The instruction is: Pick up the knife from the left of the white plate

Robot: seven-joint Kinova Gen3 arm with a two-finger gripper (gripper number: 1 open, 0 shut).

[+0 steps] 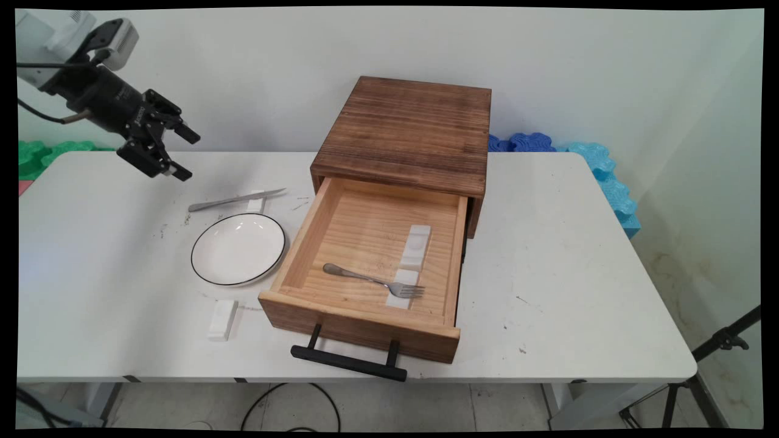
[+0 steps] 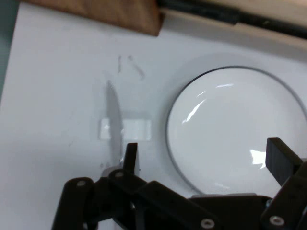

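Gripper (image 1: 184, 154) spread wide, holding nothing, up over table's (image 1: 578, 243) left rear; knife (image 1: 236, 199) nearest below it, resting across a small white block (image 1: 255, 201); plate (image 1: 238, 249) just beside knife, nearer cam; 2nd white block (image 1: 222, 319) in front of plate; wooden box (image 1: 405, 131) w/ drawer (image 1: 365, 267) pulled out, fork (image 1: 372, 280) inside on white blocks.
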